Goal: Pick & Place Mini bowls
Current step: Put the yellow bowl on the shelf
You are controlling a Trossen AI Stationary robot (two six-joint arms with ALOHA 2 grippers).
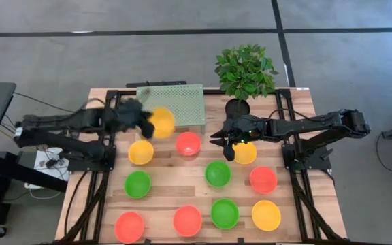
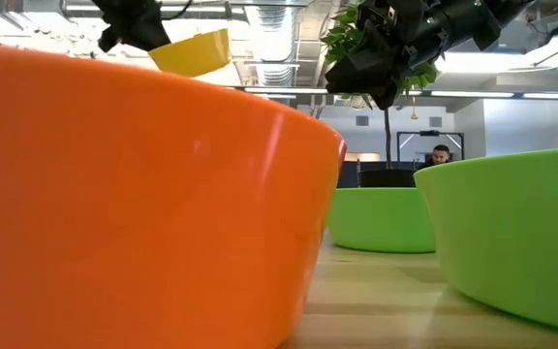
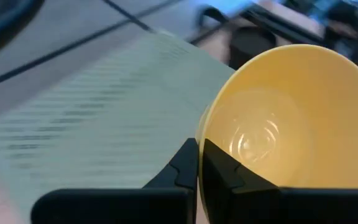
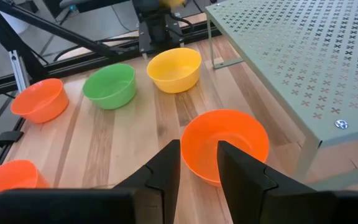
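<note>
From the low camera you are seeing mostly the side of one orange-red bowl (image 2: 134, 204) filling the foreground, with a green bowl (image 2: 511, 233) just beside it on the right and another green bowl (image 2: 381, 219) farther back on the wooden worktop (image 2: 376, 301). These near walls are blocking the rest of the bowls from that view, and only the overhead camera is giving you the full spread: red, green and yellow bowls are sitting apart from one another across the worktop.

Up in the air, your left pincer (image 1: 143, 122) is pinching the rim of a yellow bowl (image 1: 162, 122), its fingers (image 3: 185, 168) pressed together on the edge, as its wrist camera is showing from close up. That bowl is hanging tilted, clear of the worktop, over the near edge of the pale green perforated rack (image 1: 182, 102).

Your right pincer (image 1: 222, 139) is hovering with its fingers (image 4: 166, 165) spread and holding nothing. Its wrist camera is looking down on a red bowl (image 4: 225, 146) in front of it, with the rack's leg just beside that bowl.

Farther back, a potted plant (image 1: 245, 71) is standing at the worktop's rear edge, near the right arm. Beyond the worktop, the low view is showing a person (image 2: 441, 154) in the room.
</note>
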